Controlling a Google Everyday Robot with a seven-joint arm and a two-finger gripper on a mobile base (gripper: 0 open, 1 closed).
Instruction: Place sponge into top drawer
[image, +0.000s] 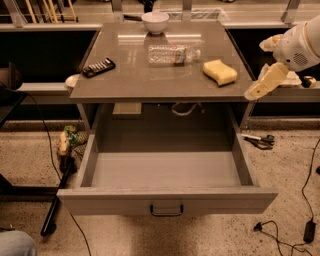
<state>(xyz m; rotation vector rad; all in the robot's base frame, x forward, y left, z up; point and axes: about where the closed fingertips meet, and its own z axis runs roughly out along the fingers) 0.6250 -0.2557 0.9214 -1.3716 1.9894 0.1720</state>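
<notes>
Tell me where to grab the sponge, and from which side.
Take the sponge across its narrow width, mid-length, coming down from above: it lies flat on the table near the right edge, nothing touching it. The gripper hangs just beyond that edge, so approach from the right.

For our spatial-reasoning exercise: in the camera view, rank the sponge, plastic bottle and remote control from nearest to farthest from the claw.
1. Sponge, right side of the tabletop, just left of the claw at the table's right edge.
2. Plastic bottle, mid-tabletop.
3. Remote control, far left.
</notes>
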